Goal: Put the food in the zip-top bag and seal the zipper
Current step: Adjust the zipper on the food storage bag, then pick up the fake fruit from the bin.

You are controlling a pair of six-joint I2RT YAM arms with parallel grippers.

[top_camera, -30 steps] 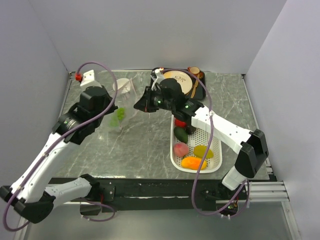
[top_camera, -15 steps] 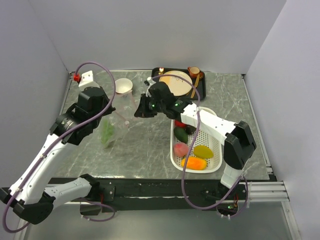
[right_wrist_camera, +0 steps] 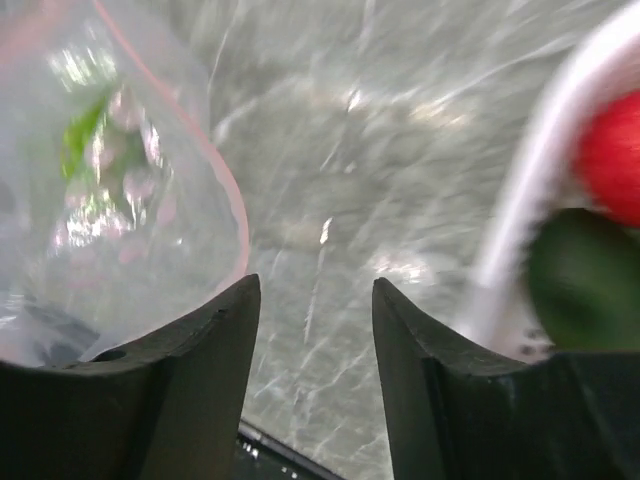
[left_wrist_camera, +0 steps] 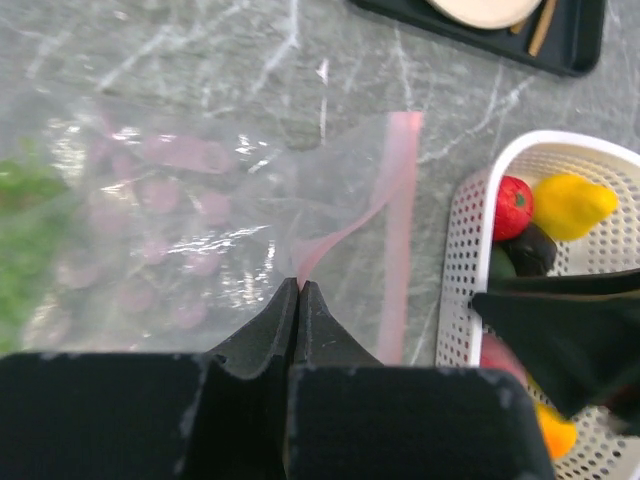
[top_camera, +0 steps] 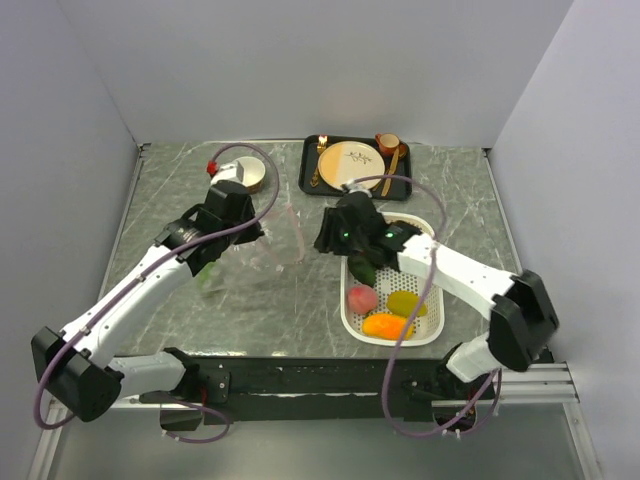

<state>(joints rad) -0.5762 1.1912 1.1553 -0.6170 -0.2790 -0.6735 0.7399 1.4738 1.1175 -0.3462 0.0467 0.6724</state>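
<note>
Grey marble table (top_camera: 280, 310); plain white walls (top_camera: 300, 60)

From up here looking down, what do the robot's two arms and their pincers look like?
Both arms, left arm and right arm, have smooth white links joined by chunky black joints. A thin purple cable loops along each, with a red tip on the left one. The left gripper and right gripper have matte black, wedge-shaped fingers.

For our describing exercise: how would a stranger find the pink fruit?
Find the white perforated basket on the right. By its left wall, toward the near end, lies the pink peach, the only pink one, beside an orange piece and a yellow-green piece.
</note>
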